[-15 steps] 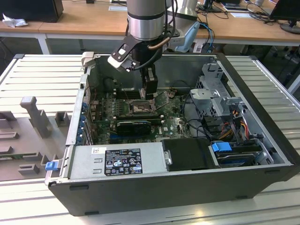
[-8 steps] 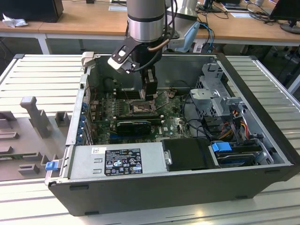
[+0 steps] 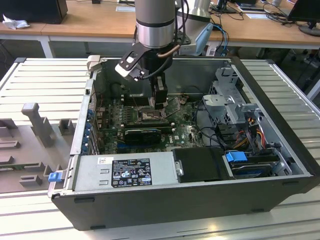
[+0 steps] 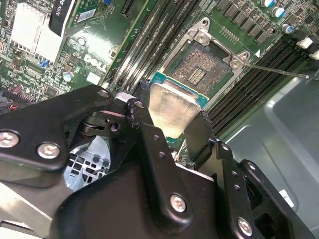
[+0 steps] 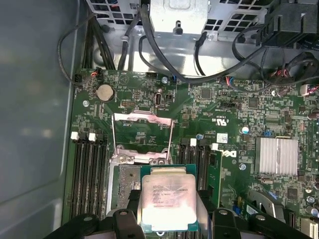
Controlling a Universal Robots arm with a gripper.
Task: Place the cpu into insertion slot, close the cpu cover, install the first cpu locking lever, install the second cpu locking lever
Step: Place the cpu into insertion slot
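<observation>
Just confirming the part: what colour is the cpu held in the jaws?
The cpu has a silvery-grey top, teal-green rim; best in first wrist view.

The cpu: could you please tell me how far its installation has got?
Done: the cpu is picked up, and the cpu cover stands open. In hand: the tool grips the cpu by its edges close to the insertion slot, whose pin field is bare. Left: seating the cpu, closing the cover and latching both levers; one thin lever sticks out unlatched.
</observation>
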